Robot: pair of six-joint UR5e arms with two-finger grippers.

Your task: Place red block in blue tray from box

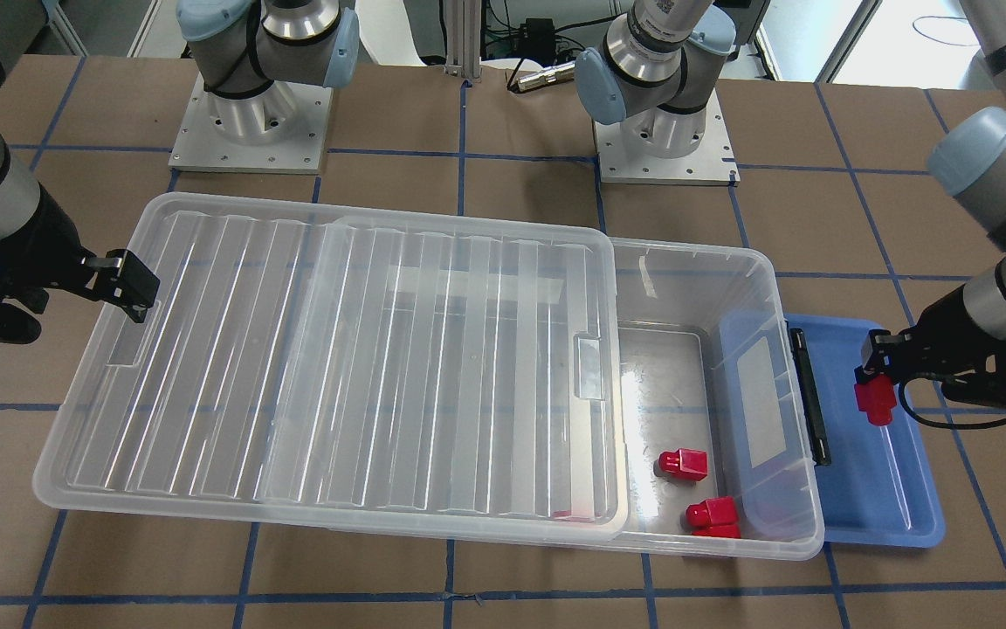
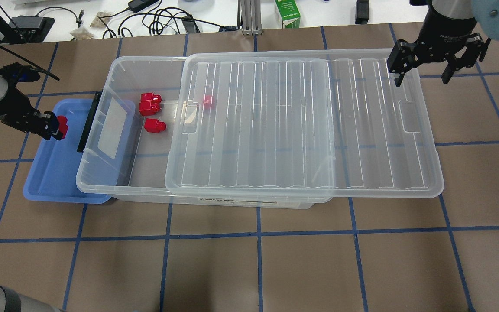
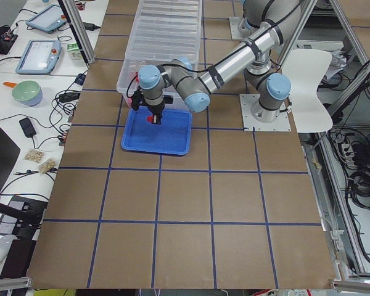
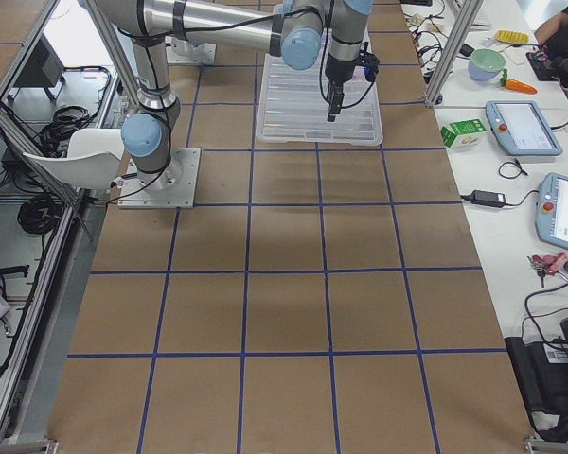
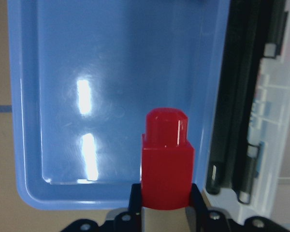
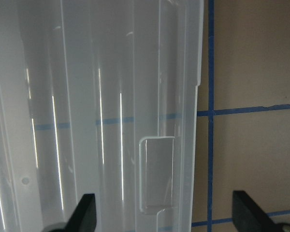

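- Left wrist-mounted view, closest in: the left hand (image 5: 165, 193) is clamped on the red block (image 5: 166, 159), one finger on each flank, with the narrower stub pointing away from the wrist.
- Just past it lies the blue tray (image 5: 111, 58). The block is held over the tray's floor, towards the side next to the box. I can't tell whether it touches the floor.
- The tray sits on the bench (image 2: 275, 260) with one long side tucked under the end of the box (image 2: 145, 193), below the black latch (image 2: 88, 123).
- Further along, that end of the box is uncovered. Three loose blocks (image 2: 150, 104) lie on its floor, two of them touching and one a little apart.
- The ribbed lid (image 2: 301, 125) sits shifted towards the robot's right and overhangs that end of the box. A red blur (image 2: 207, 101) shows through its near edge.
- Farthest off, the right hand (image 2: 422, 78) hangs at the lid's outer end with its fingers spread wide and nothing between them.
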